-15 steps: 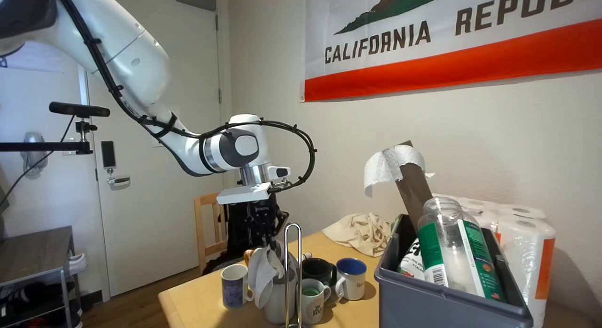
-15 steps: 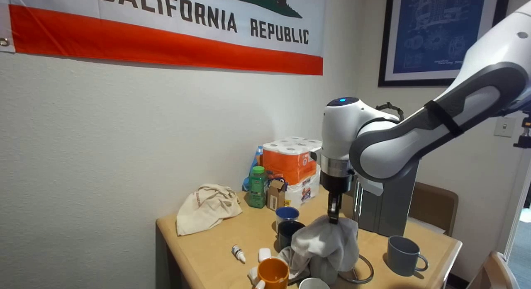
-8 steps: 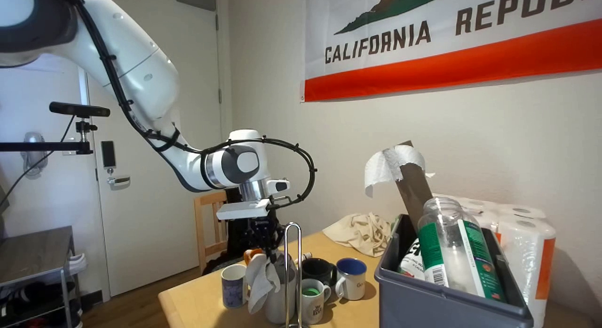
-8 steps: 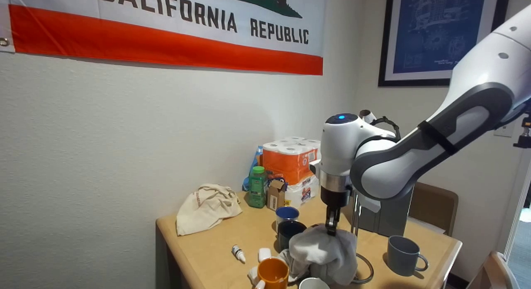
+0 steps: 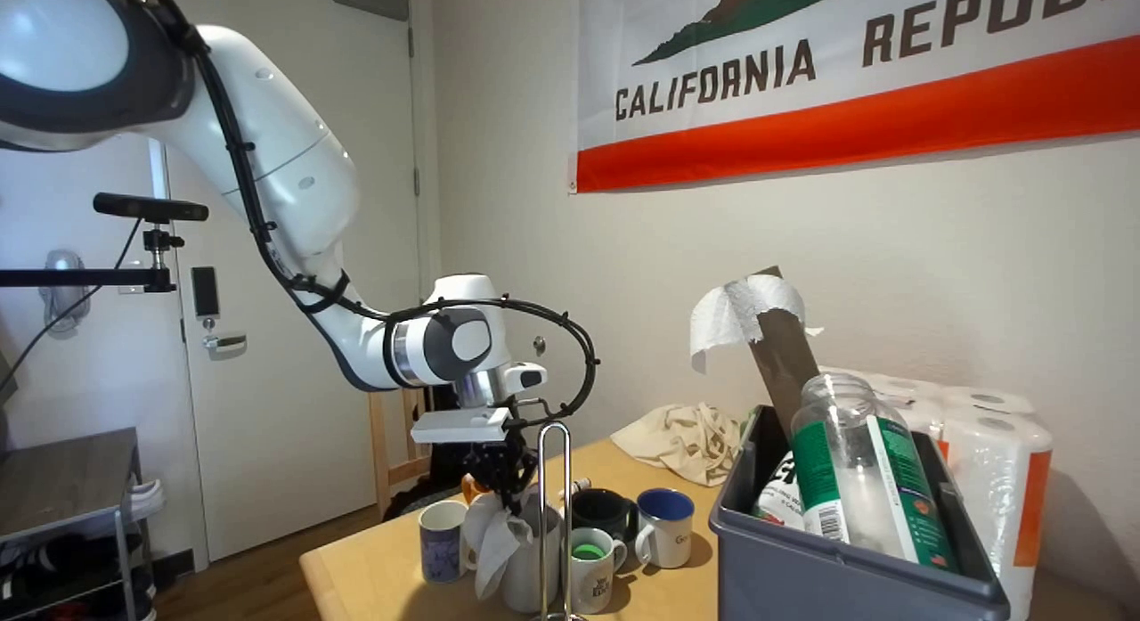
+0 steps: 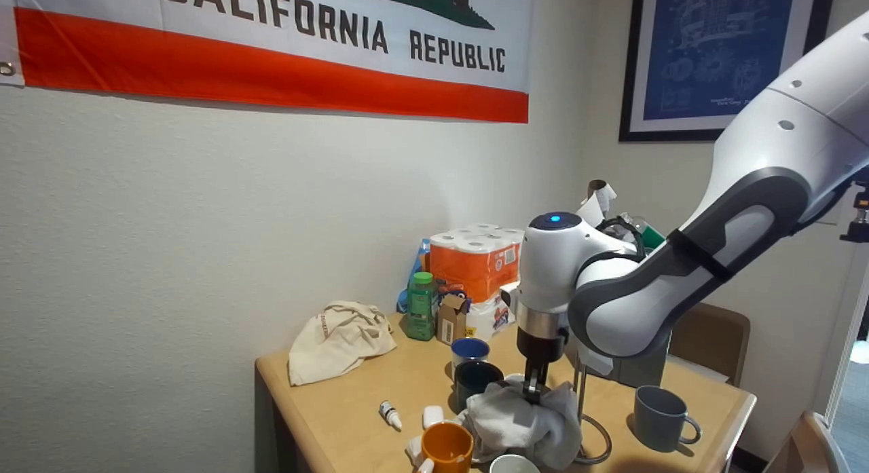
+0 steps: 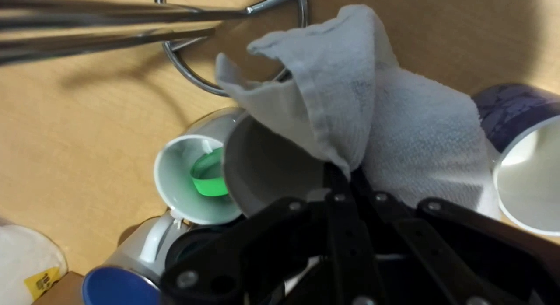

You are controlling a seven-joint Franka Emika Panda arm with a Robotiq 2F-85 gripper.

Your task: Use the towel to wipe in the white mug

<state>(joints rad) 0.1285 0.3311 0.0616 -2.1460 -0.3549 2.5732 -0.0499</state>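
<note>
The towel is pale grey-white cloth, seen in both exterior views (image 5: 499,554) (image 6: 523,422) and in the wrist view (image 7: 420,134). My gripper (image 7: 345,171) is shut on it, pinching a fold. The gripper also shows in both exterior views (image 5: 514,503) (image 6: 533,393). The tall white mug (image 5: 532,572) stands upright below it; in the wrist view its wide mouth (image 7: 267,165) is partly covered by towel and fingers. My fingertips are at that mouth; how deep I cannot tell. Part of the towel hangs outside over the rim. In an exterior view the towel hides this mug.
Close around stand a purple-patterned mug (image 5: 443,550), a white mug with a green ring inside (image 5: 592,572), a black mug (image 5: 601,512), a blue-lined mug (image 5: 666,527) and an orange mug (image 6: 447,446). A metal stand (image 5: 554,478) rises beside the tall mug. A grey bin (image 5: 846,576) stands nearby.
My gripper has moved steadily down with the towel, from above the tall white mug to its mouth. The towel now sits lower and more bunched around the rim.
</note>
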